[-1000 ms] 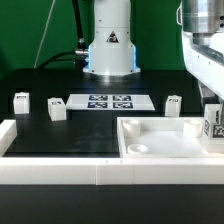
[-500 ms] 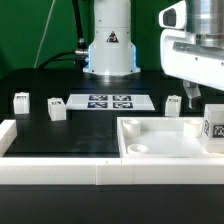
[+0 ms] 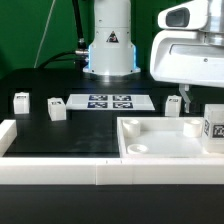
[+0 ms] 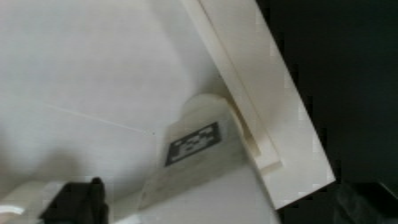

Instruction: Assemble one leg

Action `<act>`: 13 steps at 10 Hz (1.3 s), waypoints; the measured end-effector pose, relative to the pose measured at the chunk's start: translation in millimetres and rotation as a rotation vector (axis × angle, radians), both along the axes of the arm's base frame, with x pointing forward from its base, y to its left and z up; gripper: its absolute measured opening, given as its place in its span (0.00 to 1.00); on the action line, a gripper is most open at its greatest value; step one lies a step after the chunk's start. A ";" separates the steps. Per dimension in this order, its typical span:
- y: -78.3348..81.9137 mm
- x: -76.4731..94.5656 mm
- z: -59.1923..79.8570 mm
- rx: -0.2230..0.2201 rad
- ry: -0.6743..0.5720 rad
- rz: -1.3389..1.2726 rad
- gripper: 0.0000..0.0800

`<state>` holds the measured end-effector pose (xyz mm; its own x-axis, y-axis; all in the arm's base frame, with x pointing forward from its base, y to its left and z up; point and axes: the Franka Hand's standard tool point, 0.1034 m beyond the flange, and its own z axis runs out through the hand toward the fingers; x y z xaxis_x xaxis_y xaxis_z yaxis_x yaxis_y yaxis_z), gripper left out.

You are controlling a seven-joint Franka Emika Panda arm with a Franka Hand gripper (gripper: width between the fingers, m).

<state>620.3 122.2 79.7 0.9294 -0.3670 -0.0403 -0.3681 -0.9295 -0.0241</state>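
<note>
A leg, a stubby white post with a tag, stands in the right corner of the big white tray-like part. The wrist view shows it against the tray's rim. My gripper hangs above that leg. It is open and holds nothing, and one black finger shows clearly. In the wrist view only one finger stands out. Three more legs stand on the black table: two at the exterior view's left, one behind the tray.
The marker board lies flat in front of the robot base. A white wall runs along the table's front and up the left side.
My gripper was around the leg in the tray's right corner. It has let go and turned in place. The leg stays standing in the tray.
</note>
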 end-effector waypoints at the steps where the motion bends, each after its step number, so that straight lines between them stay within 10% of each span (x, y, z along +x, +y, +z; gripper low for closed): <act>1: -1.7 0.4 0.1 0.003 -0.004 0.111 0.81; 5: -3.9 0.6 -0.3 0.011 -0.013 0.337 0.81; 8: -3.8 0.6 -0.3 0.010 -0.013 0.335 0.36; 13: -3.5 1.4 -0.9 0.017 -0.016 0.053 0.36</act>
<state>621.7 118.7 78.8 0.9480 -0.3166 -0.0308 -0.3178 -0.9471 -0.0451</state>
